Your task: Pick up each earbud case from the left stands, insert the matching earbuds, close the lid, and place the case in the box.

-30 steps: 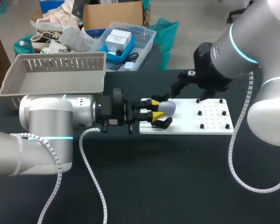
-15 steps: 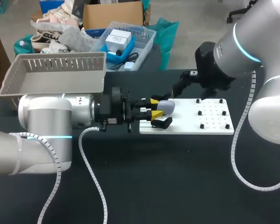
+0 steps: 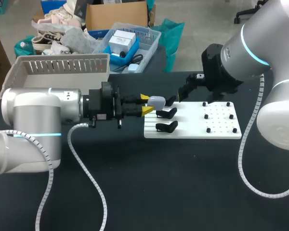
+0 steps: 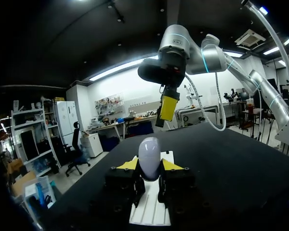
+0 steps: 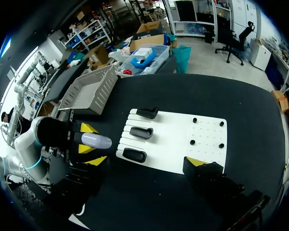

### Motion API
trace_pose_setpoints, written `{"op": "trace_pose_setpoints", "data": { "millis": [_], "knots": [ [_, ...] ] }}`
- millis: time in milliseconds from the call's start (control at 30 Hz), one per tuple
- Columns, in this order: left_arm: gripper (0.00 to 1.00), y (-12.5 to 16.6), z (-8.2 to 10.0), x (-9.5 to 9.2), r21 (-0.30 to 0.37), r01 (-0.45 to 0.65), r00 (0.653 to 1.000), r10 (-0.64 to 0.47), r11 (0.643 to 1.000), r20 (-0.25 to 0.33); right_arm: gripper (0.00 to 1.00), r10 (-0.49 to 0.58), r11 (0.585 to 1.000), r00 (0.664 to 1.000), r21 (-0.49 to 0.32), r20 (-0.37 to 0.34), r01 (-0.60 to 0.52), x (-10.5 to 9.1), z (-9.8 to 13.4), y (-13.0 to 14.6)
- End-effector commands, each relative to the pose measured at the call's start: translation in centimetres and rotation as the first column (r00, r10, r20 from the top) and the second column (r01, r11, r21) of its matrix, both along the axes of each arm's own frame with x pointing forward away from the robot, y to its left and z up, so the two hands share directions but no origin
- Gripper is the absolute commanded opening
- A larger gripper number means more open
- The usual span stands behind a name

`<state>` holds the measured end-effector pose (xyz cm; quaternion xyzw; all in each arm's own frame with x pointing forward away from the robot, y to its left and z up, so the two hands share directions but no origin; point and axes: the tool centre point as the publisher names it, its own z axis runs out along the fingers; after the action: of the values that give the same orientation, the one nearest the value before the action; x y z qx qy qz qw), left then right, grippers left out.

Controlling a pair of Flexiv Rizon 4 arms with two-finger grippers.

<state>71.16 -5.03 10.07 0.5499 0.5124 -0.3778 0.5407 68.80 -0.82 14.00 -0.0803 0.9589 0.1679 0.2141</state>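
Observation:
A pale lavender earbud case [image 3: 156, 101] is held off the white board [image 3: 197, 131], with my left gripper [image 3: 145, 104] shut on it from both sides. In the left wrist view the case [image 4: 149, 156] stands upright between the yellow tips. Three black stands [image 3: 166, 113] line the board's left part, all bare. My right gripper [image 3: 183, 92] hangs open over the board's far edge, ahead of the case and apart from it. Its yellow fingertip [image 5: 196, 161] shows at the board's far side. Small black earbuds [image 3: 216, 117] dot the board's right half.
A grey slatted basket [image 3: 58, 77] stands at the table's back left, behind my left arm. Black tabletop lies open in front of the board.
My left gripper has pulled back to the left with the case. The right arm has hardly moved.

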Motion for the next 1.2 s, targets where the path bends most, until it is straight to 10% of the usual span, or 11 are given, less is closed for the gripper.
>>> {"op": "trace_pose_setpoints", "data": {
  "millis": [33,500,1200],
  "knots": [
    [0.00,1.7,0.7,0.5,0.009,-0.044,0.999,0.044,0.999,0.003,1.00,-0.008,1.000,1.000,-0.002,0.010,0.008,-0.2,-0.1,0.1],
    [0.00,10.6,0.9,4.1,0.147,-0.273,0.962,0.268,0.951,0.049,1.00,-0.008,1.000,1.000,-0.002,0.010,0.008,-0.2,-0.1,0.1],
    [0.00,21.8,-0.1,8.4,0.189,-0.586,0.805,0.593,0.788,0.021,1.00,-0.008,1.000,1.000,-0.002,0.010,0.008,-0.2,-0.1,0.1]
  ]
}}
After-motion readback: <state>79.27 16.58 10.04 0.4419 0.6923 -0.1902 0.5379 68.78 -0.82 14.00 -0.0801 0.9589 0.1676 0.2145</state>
